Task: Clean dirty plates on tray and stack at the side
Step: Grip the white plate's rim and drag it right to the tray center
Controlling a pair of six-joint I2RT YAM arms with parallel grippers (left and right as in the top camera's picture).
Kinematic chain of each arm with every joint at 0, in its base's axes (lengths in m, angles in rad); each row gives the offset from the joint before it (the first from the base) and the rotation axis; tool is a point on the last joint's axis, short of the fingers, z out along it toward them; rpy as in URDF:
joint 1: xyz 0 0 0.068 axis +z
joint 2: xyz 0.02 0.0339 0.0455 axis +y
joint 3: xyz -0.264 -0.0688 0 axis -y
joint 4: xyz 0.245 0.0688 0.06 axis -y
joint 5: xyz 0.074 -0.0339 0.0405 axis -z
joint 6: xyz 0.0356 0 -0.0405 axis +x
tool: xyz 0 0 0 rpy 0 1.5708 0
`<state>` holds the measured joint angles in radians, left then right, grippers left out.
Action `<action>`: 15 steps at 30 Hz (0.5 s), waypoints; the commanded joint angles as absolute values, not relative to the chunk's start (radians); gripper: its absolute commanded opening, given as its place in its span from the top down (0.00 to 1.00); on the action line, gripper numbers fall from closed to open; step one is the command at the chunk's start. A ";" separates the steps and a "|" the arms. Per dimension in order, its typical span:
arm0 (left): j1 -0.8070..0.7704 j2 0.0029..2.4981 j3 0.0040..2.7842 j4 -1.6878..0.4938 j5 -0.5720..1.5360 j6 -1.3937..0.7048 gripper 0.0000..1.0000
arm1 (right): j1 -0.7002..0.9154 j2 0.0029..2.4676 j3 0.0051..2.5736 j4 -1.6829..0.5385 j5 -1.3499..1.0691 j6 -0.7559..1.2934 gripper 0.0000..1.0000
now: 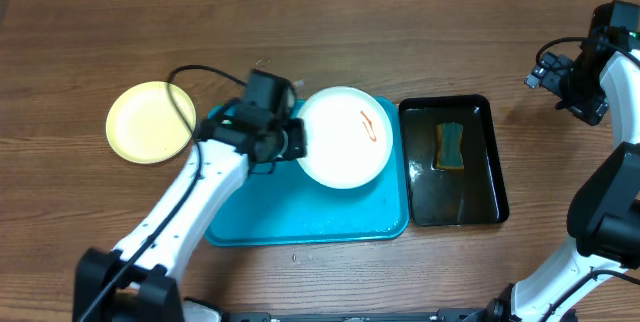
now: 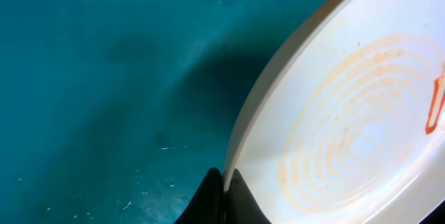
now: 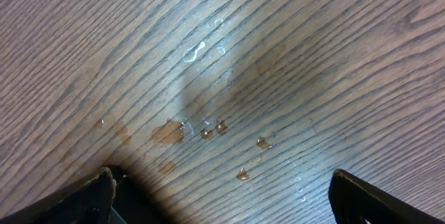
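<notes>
A white plate (image 1: 343, 137) with an orange smear is held up above the right part of the turquoise tray (image 1: 300, 224). My left gripper (image 1: 296, 140) is shut on its left rim; in the left wrist view the fingers (image 2: 226, 195) pinch the plate's edge (image 2: 348, 120), which is tilted above the tray floor (image 2: 104, 92). Orange-brown rings show on this plate. A pale yellow-green plate (image 1: 150, 122) lies on the table left of the tray. A third plate is not in view. My right gripper (image 1: 572, 87) is open and empty over bare table at the far right (image 3: 222, 196).
A smaller black tray (image 1: 480, 202) with liquid and a yellow-green sponge (image 1: 450, 146) stands right of the turquoise tray. Brown droplets (image 3: 208, 130) wet the wood under my right gripper. A black cable (image 1: 205, 72) loops over the left arm.
</notes>
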<state>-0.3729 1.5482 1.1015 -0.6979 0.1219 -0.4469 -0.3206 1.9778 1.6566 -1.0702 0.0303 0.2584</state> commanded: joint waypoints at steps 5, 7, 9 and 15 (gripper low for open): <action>-0.399 1.718 1.114 -0.667 0.027 -0.470 0.96 | -0.322 1.958 1.662 -1.067 0.036 0.262 0.00; -0.398 1.746 1.114 -0.654 0.027 -0.455 0.96 | -0.322 1.958 1.662 -1.067 0.036 0.262 0.00; -0.398 1.759 1.115 -0.649 0.030 -0.451 0.96 | -0.322 1.958 1.662 -1.067 0.036 0.262 0.00; -0.391 1.761 1.177 -0.688 0.040 -0.403 0.59 | -0.322 1.958 1.662 -1.067 0.036 0.262 0.00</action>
